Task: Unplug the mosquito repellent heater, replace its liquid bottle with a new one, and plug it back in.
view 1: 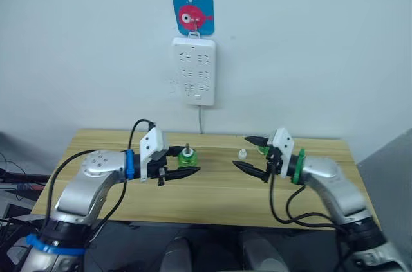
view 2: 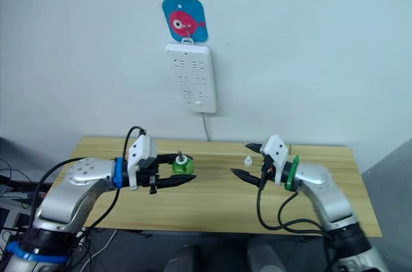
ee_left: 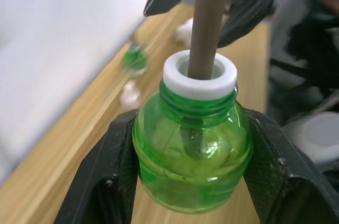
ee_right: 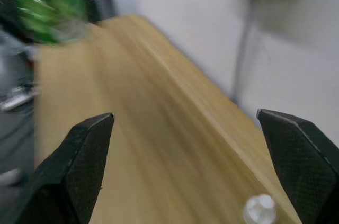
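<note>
Two green bottles (view 1: 187, 157) (view 1: 263, 150), one white cap (view 1: 242, 154), one power strip (view 1: 193, 71).

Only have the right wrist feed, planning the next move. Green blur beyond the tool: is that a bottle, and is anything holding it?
Observer: Yes. The left tool is shut on a green bottle, upright, with a bare wick sticking out of its neck.
Operator: Anything plugged into the wall strip?
Observer: No. The white power strip on the wall shows no device in its sockets.
Operator: Second bottle anywhere?
Observer: A patch of green shows just behind the right tool, which is open. It is mostly hidden, but the left wrist view shows it is a bottle.
</note>
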Controlling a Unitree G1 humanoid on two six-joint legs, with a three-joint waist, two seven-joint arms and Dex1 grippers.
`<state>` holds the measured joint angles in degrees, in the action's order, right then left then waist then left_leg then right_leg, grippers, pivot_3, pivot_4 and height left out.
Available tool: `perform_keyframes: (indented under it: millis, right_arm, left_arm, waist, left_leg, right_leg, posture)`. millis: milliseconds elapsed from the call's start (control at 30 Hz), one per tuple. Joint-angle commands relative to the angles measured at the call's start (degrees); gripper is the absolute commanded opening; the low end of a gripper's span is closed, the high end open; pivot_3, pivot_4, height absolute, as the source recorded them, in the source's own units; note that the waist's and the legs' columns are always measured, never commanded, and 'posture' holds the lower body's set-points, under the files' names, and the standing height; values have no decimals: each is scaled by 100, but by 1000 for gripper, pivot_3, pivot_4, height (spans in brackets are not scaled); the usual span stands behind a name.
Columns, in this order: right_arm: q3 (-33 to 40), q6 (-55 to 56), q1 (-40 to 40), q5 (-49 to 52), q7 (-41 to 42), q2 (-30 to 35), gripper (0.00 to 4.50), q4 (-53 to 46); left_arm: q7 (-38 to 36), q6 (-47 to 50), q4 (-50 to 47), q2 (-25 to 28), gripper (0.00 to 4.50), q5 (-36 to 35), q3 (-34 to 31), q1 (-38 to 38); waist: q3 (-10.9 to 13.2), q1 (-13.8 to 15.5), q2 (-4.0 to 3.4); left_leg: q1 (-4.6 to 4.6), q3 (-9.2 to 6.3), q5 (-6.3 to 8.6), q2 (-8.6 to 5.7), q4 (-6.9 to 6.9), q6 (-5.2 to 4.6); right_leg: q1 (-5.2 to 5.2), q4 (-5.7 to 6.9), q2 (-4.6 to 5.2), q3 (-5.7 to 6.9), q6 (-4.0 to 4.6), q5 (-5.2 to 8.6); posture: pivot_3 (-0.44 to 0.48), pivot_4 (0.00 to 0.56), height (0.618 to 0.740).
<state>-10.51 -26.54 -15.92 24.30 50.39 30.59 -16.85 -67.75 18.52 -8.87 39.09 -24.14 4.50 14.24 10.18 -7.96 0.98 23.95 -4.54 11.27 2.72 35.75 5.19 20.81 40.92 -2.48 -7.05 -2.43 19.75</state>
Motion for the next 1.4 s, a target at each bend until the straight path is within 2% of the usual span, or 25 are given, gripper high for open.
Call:
perform_keyframes:
  millis: [33,300,433,667,767,833,1000,1033,1400]
  right_arm:
    - [88,-1121,-487,850,51,81,4500,-862]
    - [-146,-2038,-1172,1135,-429,-418,4500,-963]
    - [-252,-1995,-1192,1021,-436,-455,4500,-925]
    - [-410,-1897,-1234,873,-537,-629,4500,-831]
    - [-501,-1837,-1256,737,-567,-688,3587,-739]
    - [-544,-1798,-1270,675,-563,-702,2740,-692]
    - [-629,-1719,-1278,542,-478,-674,983,-641]
    - [-650,-1691,-1279,512,-460,-654,804,-636]
    - [-479,-1586,-1315,484,-339,-668,805,-560]
  left_arm:
    - [-342,-79,-8,-89,2284,-80,238,307]
    - [-520,-149,275,-428,2284,-43,466,783]
    - [-571,-236,422,-489,2284,9,475,830]
    - [-591,-374,540,-535,2284,49,463,805]
    - [-580,-411,553,-559,2284,50,467,790]
    - [-575,-429,553,-570,2284,51,466,771]
    - [-551,-454,562,-588,2284,41,454,736]
    - [-544,-453,565,-594,2284,37,452,733]
    - [-414,-464,706,-780,2284,-123,276,775]
  waist:
    - [-9,-120,6]
    - [-64,-372,34]
    - [-93,-428,32]
    - [-127,-496,29]
    - [-141,-510,31]
    - [-146,-513,31]
    - [-164,-513,31]
    - [-166,-511,32]
    - [-228,-514,33]
  left_leg:
    - [-1,1,0,1,2,0]
    - [15,-4,0,0,3,0]
    - [50,-10,-1,-1,11,1]
    - [51,-15,-1,-1,18,0]
    - [51,-14,-1,-1,21,0]
    - [51,-15,-1,-2,22,0]
    - [51,-16,-1,-2,22,0]
    - [51,-16,-1,-2,22,0]
    - [51,-19,-1,-2,26,0]
  right_leg:
    - [0,1,-2,-3,0,0]
    - [13,2,-2,0,-1,0]
    - [45,7,-1,7,-1,-2]
    - [45,14,-1,10,-1,-2]
    - [44,16,-1,10,-1,-2]
    - [43,16,-1,10,-2,-2]
    - [43,16,0,11,-2,-3]
    - [43,17,-1,11,-2,-3]
    - [41,21,-1,13,-2,-3]
  posture:
    - [-195,81,740]
    - [-235,64,740]
    - [-236,61,740]
    - [-227,58,740]
    - [-222,55,740]
    - [-221,55,740]
    - [-216,53,740]
    - [-216,53,740]
    - [-217,44,740]
